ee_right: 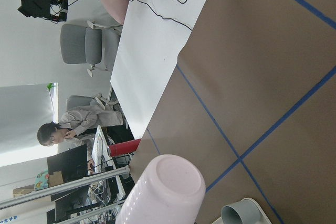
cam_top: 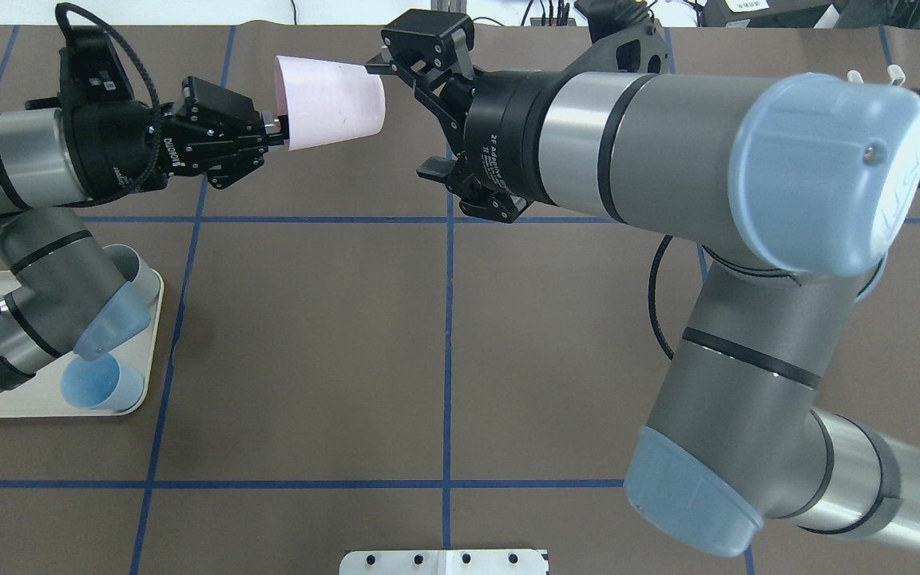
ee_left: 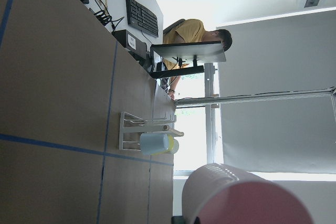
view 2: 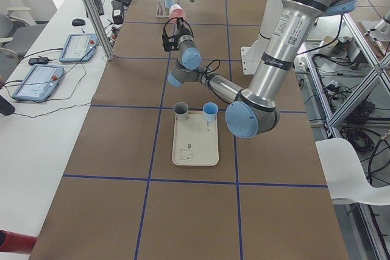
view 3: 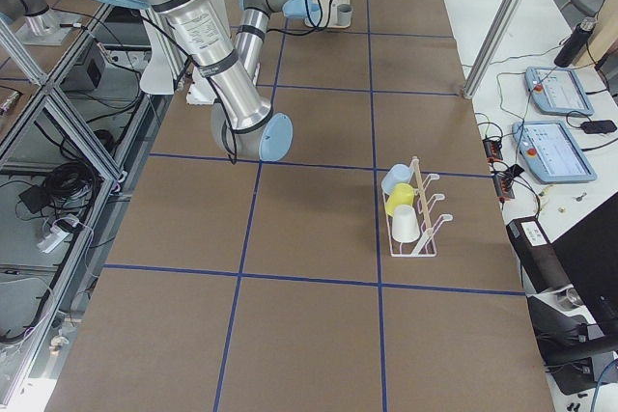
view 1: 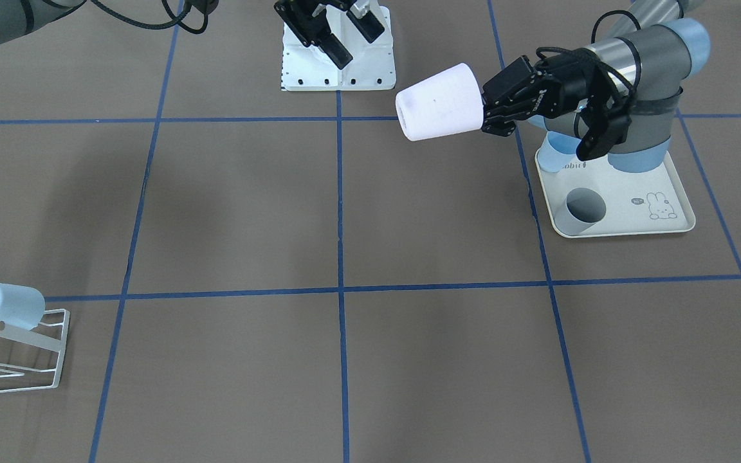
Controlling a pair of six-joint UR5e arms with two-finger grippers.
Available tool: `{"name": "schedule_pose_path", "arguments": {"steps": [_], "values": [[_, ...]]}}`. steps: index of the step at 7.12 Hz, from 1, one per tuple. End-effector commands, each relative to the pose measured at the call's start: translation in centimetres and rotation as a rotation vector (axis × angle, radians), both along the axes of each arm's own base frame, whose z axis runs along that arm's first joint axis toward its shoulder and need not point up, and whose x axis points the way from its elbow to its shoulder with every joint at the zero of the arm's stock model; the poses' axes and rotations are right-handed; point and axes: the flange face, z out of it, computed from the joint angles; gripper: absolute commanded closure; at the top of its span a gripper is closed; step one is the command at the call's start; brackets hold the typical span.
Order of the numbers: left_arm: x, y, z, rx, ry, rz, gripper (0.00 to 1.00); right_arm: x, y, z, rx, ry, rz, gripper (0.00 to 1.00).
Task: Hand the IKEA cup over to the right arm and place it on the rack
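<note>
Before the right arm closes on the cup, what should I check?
1. Left jaws gripping the cup at its rim: ok.
2. Right jaws open: ok.
3. Right jaws around the cup: not ok, they stand short of its closed end.
4. Cup lined up between the right jaws: cannot tell.
5. Free prong on the rack, which holds three cups: cannot tell.

I see a brown table [view 1: 248, 206] gridded with blue tape. Directly on it sit a cream rounded tray [view 1: 628, 220] with a rabbit drawing on the robot's left, a white wire-frame rack [view 1: 49, 344] far over on its right, and a white metal base plate [view 1: 374, 67] at the robot's edge.
</note>
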Motion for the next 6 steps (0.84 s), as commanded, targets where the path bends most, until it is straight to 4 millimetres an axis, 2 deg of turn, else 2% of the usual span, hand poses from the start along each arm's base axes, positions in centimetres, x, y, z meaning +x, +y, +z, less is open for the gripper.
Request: {"name": "schedule_pose_path", "arguments": {"steps": [1, 6], "values": [[0.3, -0.2, -1.7, -0.034, 0.101, 0.059, 1.00, -0.1, -0.1, 0.1, 0.004, -0.013, 0.001, 0.00], [1.3, 1.3, -2.0, -0.055, 0.217, 0.113, 1.00, 0.5, 0.2, 0.2, -0.021, -0.122, -0.001, 0.00]]}}
